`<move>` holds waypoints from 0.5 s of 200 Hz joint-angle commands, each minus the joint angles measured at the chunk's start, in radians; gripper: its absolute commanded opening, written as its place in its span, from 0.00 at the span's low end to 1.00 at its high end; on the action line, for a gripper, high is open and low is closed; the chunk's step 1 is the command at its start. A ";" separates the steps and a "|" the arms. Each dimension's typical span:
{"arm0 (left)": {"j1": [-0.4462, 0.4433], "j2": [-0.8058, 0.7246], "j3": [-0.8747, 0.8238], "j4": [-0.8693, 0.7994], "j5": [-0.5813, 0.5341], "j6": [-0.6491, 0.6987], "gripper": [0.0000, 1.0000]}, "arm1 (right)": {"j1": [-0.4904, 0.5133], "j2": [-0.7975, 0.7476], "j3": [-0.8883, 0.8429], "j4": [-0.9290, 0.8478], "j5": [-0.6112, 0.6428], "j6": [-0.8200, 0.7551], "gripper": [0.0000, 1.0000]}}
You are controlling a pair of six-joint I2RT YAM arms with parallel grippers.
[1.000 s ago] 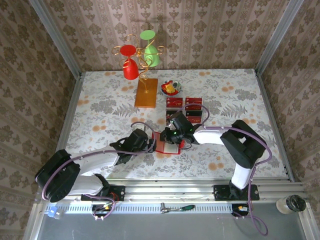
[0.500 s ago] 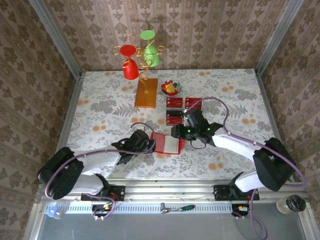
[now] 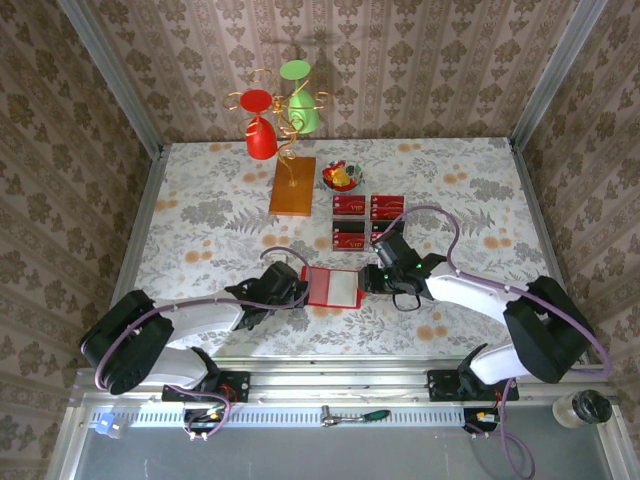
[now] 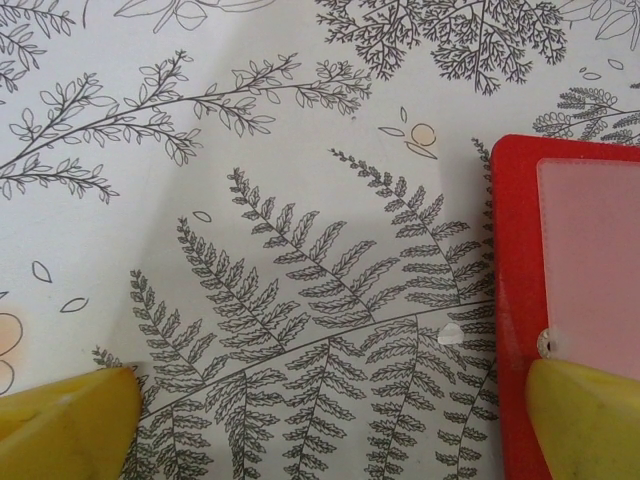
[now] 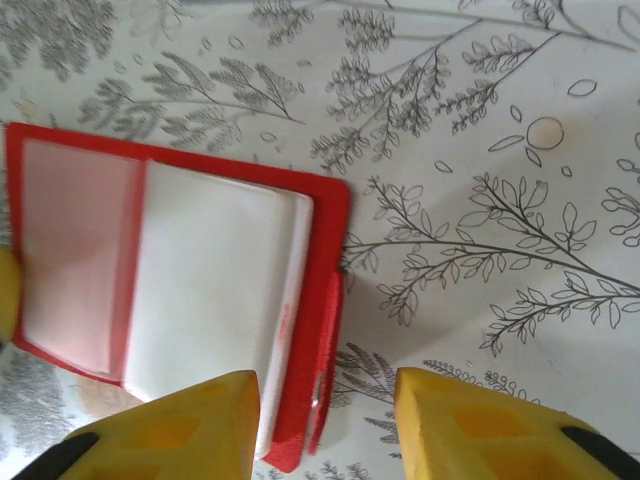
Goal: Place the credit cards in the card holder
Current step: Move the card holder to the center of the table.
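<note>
Open card holder sitting between the two grippers

The card holder (image 3: 335, 288) lies flat on the flowery tablecloth (image 3: 200, 220) near the front edge, opened up with its pale inside facing the ceiling. The left gripper (image 3: 298, 289) is parked at its left edge with jaws spread really wide and nothing in them. One yellow fingertip (image 4: 585, 415) sits over the red border and the other is out on the cloth. The right gripper (image 5: 325, 420) is at the opposite edge, jaws partly apart and straddling the red rim (not pinching it, as far as I can see). The credit cards (image 3: 350, 206) lie in a little block just behind the holder, not touching it, right next to the right arm.
</note>
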 commanded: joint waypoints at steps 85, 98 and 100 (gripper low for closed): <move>-0.007 -0.168 0.110 -0.122 0.011 0.035 1.00 | -0.015 0.010 -0.026 0.023 0.002 -0.008 0.08; -0.014 -0.159 0.138 -0.123 0.025 0.047 1.00 | -0.017 0.004 -0.028 0.022 0.001 -0.006 0.07; -0.015 -0.156 0.143 -0.123 0.026 0.048 1.00 | -0.017 0.005 -0.028 0.023 0.001 -0.006 0.07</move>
